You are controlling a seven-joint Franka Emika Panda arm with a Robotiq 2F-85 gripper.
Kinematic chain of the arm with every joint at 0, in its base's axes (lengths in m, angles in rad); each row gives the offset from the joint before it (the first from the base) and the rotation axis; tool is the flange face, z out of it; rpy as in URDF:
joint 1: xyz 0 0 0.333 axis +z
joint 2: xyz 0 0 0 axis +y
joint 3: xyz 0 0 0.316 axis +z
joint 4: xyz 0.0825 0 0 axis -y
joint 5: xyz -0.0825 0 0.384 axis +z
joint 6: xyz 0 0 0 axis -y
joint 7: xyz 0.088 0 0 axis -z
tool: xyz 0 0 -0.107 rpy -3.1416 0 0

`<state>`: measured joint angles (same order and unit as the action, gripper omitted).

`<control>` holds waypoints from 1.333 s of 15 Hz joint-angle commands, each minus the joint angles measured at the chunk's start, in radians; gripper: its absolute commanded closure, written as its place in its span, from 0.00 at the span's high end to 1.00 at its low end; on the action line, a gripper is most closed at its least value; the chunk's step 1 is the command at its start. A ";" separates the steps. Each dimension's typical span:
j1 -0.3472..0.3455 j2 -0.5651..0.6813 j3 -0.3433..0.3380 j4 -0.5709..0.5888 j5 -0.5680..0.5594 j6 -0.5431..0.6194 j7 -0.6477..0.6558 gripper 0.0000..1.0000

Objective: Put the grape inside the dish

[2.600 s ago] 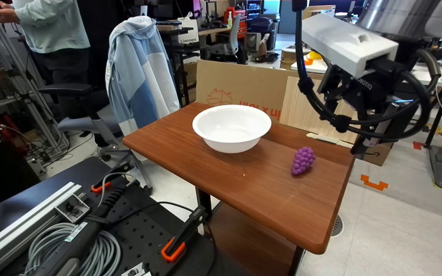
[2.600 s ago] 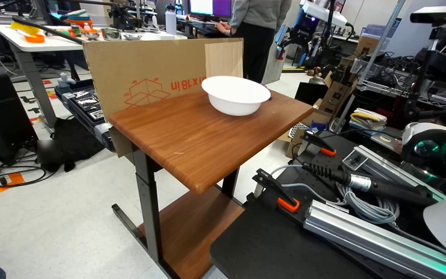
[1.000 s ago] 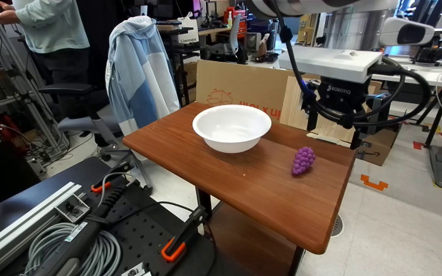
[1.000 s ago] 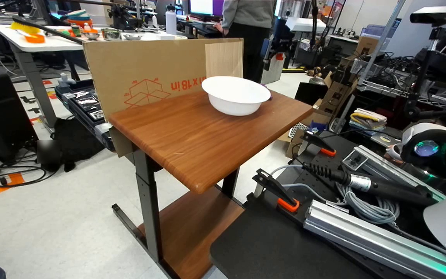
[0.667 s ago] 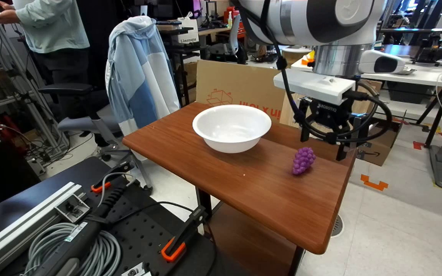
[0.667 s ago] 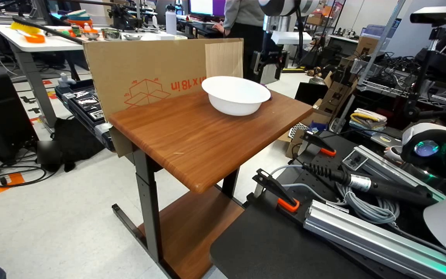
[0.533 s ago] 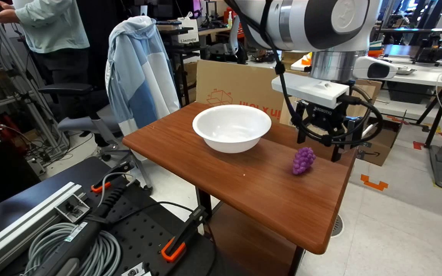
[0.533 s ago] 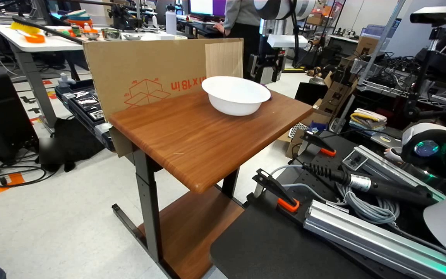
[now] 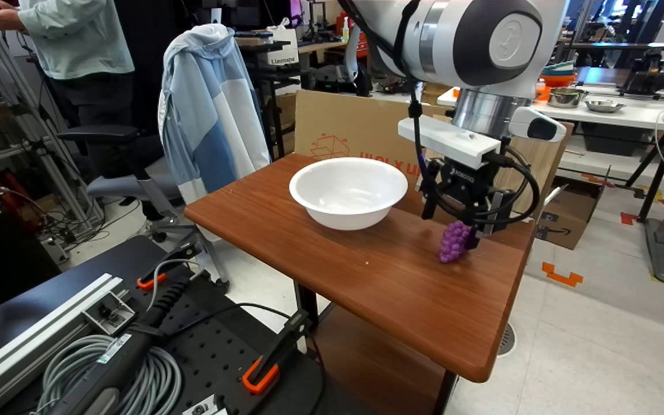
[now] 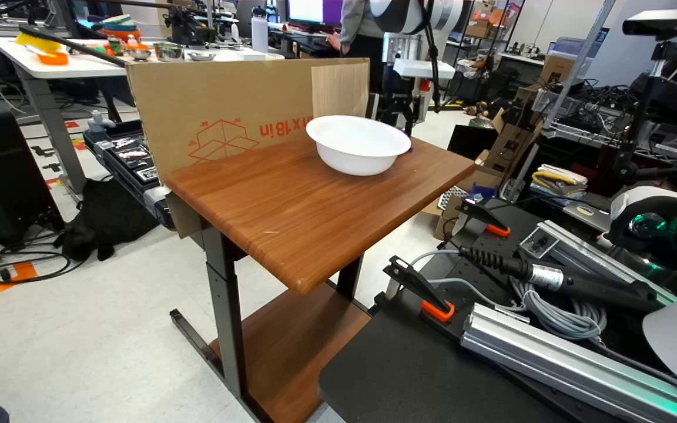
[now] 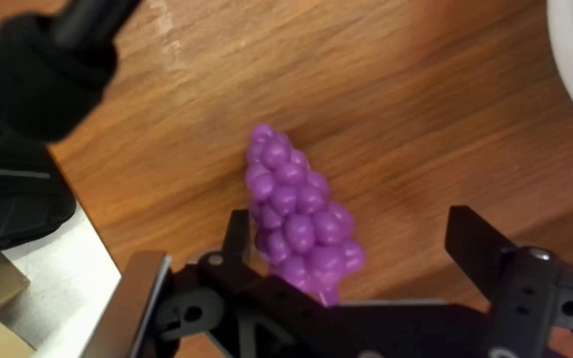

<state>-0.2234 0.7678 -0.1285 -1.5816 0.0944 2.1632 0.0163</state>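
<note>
One purple grape bunch [image 11: 301, 219] lay on the worktop [image 9: 366, 300], framed in my wrist view between the fingers [image 11: 471, 248] of the claw [image 11: 350, 223], which were spread well wider than the bunch. I had one finger just beside the bunch's flank; whether the two touched, I could not tell. The second finger stood well clear of it, on the side toward the dish [image 9: 346, 220]. I saw the bunch's narrow end pointing away from the claw's body, which covered part of the broad end near the stem.

The dish, white, round and upright, rested on the same worktop in both exterior views, well apart from the grape bunch; only a slice of it showed at the edge of my wrist view. In an exterior view its near wall [image 10: 359, 158] hid almost all of the bunch from me.

Above the claw, in an exterior view, I had a white housing [image 9: 450, 141] and a looping black cable [image 9: 415, 108], with the pale arm [image 9: 441, 40] filling the top of the frame. Behind the worktop stood a cardboard panel [image 9: 361, 124] with red print. A blue and white garment [image 9: 208, 104] hung off to one side, past it a person [image 9: 75, 46] in a pale top. Nearest that camera, a black bench [image 9: 205, 363] carried coiled grey cable [image 9: 162, 369] and clamps [image 9: 279, 351] with orange pads.
</note>
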 commanded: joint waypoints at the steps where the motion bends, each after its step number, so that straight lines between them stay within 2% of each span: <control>1: -0.052 0.067 0.010 0.081 0.044 -0.082 -0.004 0.75; 2: -0.060 0.078 0.003 0.086 0.046 -0.086 0.003 0.72; 7: -0.083 0.053 0.002 0.072 0.066 -0.089 -0.007 0.34; 9: -0.071 0.006 0.005 0.018 0.056 -0.049 -0.025 0.19; 12: -0.044 -0.121 0.013 -0.136 0.035 0.059 -0.086 0.10; 13: -0.035 -0.164 0.017 -0.192 0.030 0.108 -0.110 0.01; 17: 0.012 -0.325 0.046 -0.373 0.010 0.272 -0.185 0.00; 20: 0.061 -0.417 0.072 -0.498 -0.007 0.329 -0.179 0.00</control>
<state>-0.1973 0.4755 -0.0806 -1.9102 0.1069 2.4155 -0.1470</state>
